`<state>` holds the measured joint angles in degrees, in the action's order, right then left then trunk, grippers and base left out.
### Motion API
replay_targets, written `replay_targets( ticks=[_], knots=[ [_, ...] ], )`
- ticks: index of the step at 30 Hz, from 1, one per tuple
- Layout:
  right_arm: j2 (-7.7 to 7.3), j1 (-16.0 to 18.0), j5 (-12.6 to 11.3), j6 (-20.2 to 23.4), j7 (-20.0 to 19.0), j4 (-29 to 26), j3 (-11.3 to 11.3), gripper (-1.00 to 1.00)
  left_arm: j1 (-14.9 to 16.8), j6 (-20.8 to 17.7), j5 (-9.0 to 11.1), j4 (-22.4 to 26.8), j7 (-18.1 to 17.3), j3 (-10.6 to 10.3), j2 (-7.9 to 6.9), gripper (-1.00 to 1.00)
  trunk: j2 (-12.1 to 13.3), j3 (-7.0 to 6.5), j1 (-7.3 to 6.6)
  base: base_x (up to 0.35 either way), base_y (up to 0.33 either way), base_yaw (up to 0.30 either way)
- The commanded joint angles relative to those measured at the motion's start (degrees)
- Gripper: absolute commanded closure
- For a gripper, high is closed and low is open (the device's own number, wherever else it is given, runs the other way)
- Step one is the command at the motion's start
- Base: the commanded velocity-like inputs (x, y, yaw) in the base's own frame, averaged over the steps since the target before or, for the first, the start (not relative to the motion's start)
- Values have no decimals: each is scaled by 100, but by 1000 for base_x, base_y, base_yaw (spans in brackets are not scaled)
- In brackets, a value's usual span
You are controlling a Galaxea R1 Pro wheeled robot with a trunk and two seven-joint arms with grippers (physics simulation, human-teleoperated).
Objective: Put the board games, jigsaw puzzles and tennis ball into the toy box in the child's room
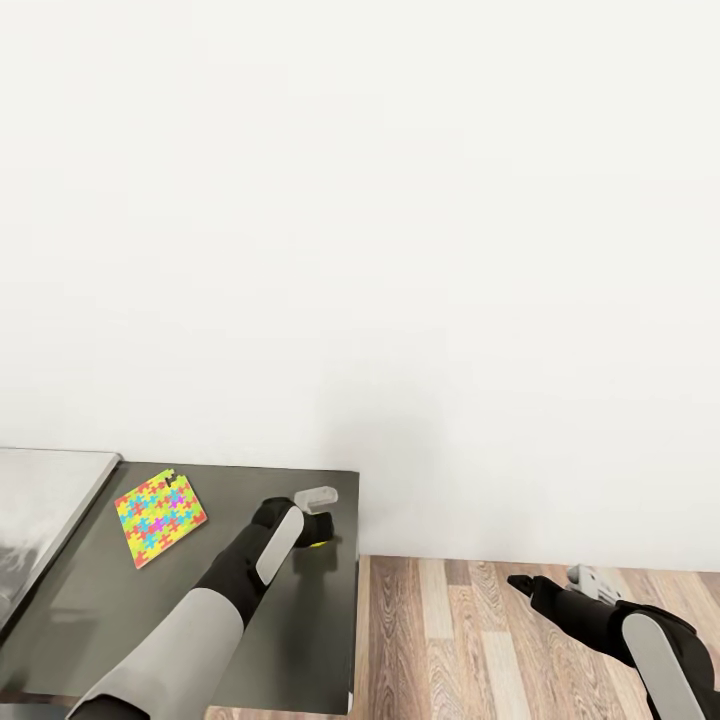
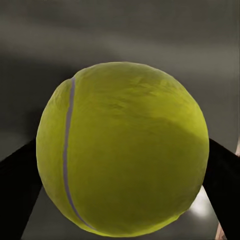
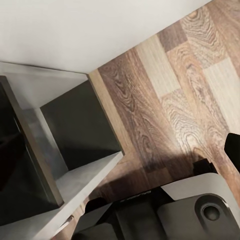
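The left gripper (image 1: 318,533) is down at the dark counter (image 1: 90,600), near its right edge, and the tennis ball (image 2: 122,150) sits right between its two dark fingers (image 2: 17,185), one on each side, so they look closed on it. A ball like this is light and a bit fuzzy, so it should not slip, but it is round and could roll off if let go. Squeezing it across the middle is the best hold. A jigsaw puzzle (image 1: 160,516) lies flat on the same counter, well apart from the ball. The right gripper (image 1: 522,581) hangs over the wooden floor (image 1: 450,640); I cannot tell how its fingers stand. I see no words to read anywhere.
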<state>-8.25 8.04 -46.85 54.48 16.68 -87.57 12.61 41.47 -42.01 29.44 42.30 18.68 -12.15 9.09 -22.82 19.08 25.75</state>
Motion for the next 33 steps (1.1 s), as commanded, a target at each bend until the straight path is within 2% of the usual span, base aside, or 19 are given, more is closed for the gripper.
replay_targets(
  ticks=[1,13,20,24,26,28,29,30,31,33],
  knots=[
    [-1,4,-61,19,55,-6,-3,-100,3,-18,53,6,45,-15,-1,100,-10,10,3,0,0,0],
    [8,4,-61,18,59,-5,-36,-100,9,-65,60,15,30,2,-4,100,-10,10,3,0,0,0],
    [15,3,-54,18,62,-5,-40,-100,12,-466,70,164,16,107,-19,100,-10,10,3,0,0,0],
    [14,4,-53,18,63,-5,-40,-100,13,-975,70,499,7,360,-31,100,-10,10,3,0,0,0],
    [15,3,-54,18,63,-5,-40,-100,12,-1301,70,746,2,616,-44,100,-10,10,3,0,0,0],
    [13,2,-48,18,60,-11,-43,-100,8,-1605,106,1113,-8,974,-56,100,-10,10,3,0,0,0],
    [5,-2,-46,14,50,-15,-43,-100,6,-1692,203,1330,-15,1176,-61,100,-10,10,3,0,0,0],
    [-12,-8,-45,1,36,-18,-35,-100,3,-1724,282,1436,-20,1275,-64,100,-10,10,3,0,0,0],
    [-20,-12,-45,-6,29,-19,-29,-100,-4,-1776,497,1648,-27,1447,-76,100,-10,10,3,0,0,0],
    [-47,-32,-43,-23,13,-21,-12,-100,-31,-1799,1133,2008,-35,1630,-208,100,-10,10,3,0,0,0]
  ],
)
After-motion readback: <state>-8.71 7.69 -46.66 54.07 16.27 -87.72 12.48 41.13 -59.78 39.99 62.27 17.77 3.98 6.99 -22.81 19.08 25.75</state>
